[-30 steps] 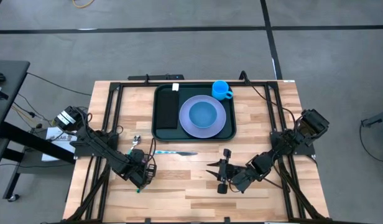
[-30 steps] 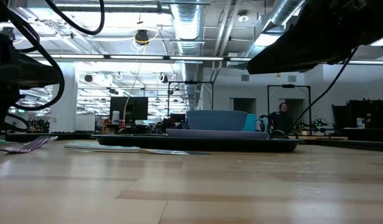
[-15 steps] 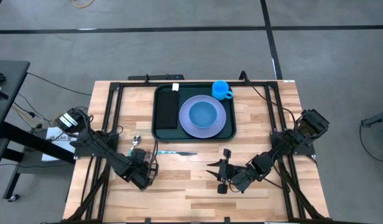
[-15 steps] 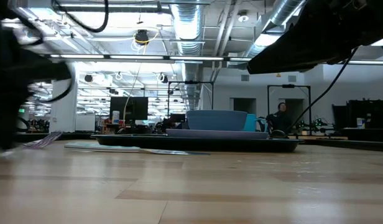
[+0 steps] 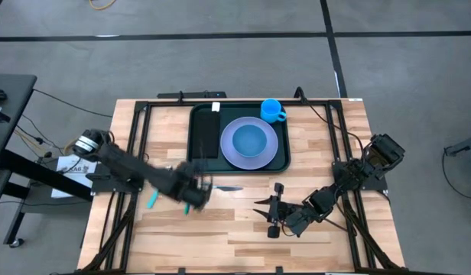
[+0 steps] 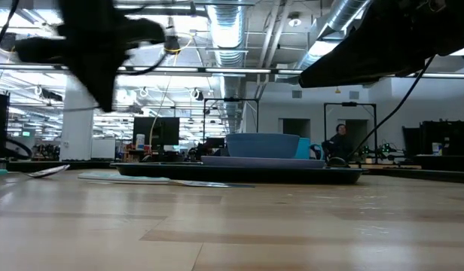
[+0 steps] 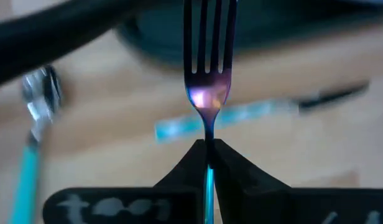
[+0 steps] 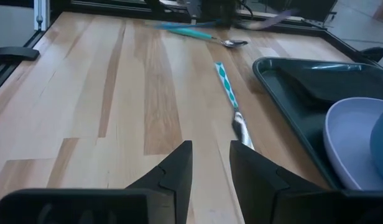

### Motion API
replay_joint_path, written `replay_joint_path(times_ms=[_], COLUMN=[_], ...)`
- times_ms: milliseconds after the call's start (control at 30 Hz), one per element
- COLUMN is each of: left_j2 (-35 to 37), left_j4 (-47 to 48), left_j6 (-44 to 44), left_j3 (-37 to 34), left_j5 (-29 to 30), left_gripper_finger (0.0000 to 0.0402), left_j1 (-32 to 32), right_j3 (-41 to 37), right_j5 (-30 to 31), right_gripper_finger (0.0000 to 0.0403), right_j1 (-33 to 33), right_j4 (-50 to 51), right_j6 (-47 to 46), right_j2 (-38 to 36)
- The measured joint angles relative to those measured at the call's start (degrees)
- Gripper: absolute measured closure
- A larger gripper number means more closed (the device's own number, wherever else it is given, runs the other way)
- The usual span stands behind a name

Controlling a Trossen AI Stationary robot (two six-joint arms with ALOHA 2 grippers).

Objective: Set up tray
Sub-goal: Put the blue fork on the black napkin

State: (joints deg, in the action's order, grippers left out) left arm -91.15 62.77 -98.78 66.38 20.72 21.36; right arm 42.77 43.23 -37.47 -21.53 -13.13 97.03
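The tray (image 5: 238, 139) sits at the far middle of the worktop (image 5: 243, 229), dark green, with a lavender plate (image 5: 249, 143) inside it and a bowl (image 5: 250, 139) on the plate; a narrow black rectangle (image 5: 206, 134) lies in the tray beside the plate; a blue cup (image 5: 272, 111) stands in the tray's far right corner; the left pincer (image 5: 196, 191) hangs blurred above the worktop near the tray's front left corner, pinching a fork (image 7: 207, 68) by its handle, tines pointing away; the right pincer (image 5: 267, 216) waits low over the front of the worktop, fingers spread; a knife (image 8: 231, 102) with a teal-patterned handle lies just in front of the tray; a teal-handled spoon (image 7: 33, 130) lies left of it.
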Motion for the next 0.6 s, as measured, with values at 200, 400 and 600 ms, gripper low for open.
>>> replay_joint_path(times_ms=[200, 400, 600], left_j2=[0.1, 0.1, -3.7], left_j4=[4.4, -0.5, -8.4], left_j6=[18.3, 31.5, 39.1], left_j3=[9.7, 13.0, 13.0], left_j5=[-0.2, -4.1, -9.0], left_gripper_finger=[0.0401, 0.0401, 0.0401], left_j1=[-16.2, -33.5, -46.1], right_j3=[0.1, 0.1, 0.2], right_j5=[0.1, 0.2, 0.1], right_gripper_finger=[0.0303, 0.0303, 0.0303], right_j1=[0.5, 1.6, 2.5], right_j4=[-0.7, -0.9, 0.5], right_j6=[2.7, 3.7, 3.7], right_j2=[0.0, 0.0, 0.0])
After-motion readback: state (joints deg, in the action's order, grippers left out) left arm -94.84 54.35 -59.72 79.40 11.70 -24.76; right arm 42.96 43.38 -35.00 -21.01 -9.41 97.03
